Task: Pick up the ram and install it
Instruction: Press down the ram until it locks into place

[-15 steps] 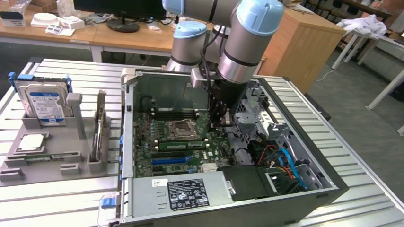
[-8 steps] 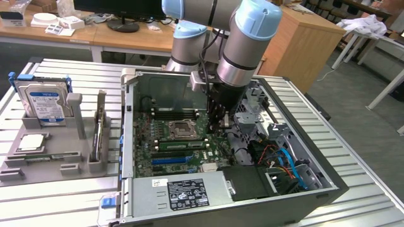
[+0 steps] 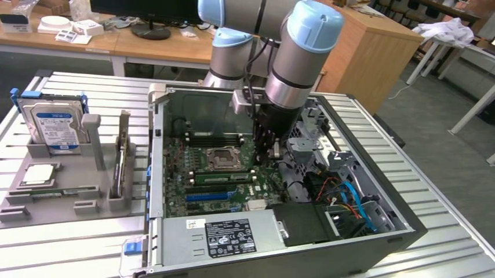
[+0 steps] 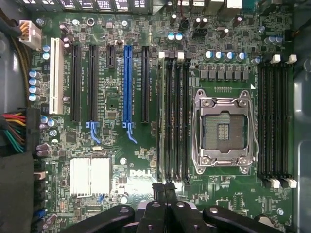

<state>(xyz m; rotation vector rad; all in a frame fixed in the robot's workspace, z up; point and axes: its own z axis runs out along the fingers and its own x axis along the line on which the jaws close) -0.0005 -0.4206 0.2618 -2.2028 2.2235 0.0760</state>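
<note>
Ram stands edgewise, running lengthwise beside the processor socket.

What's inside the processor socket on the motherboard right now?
Nothing is seated: the socket shows its bare contact field inside the metal frame. The frame's bars cover the socket's edges, so those can't be checked.

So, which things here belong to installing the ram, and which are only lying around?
For the job: the tool, shut over the motherboard; the ram, seemingly seated on the motherboard.
Lying about: the hard drive; the processor chip; their grey holder.
</note>
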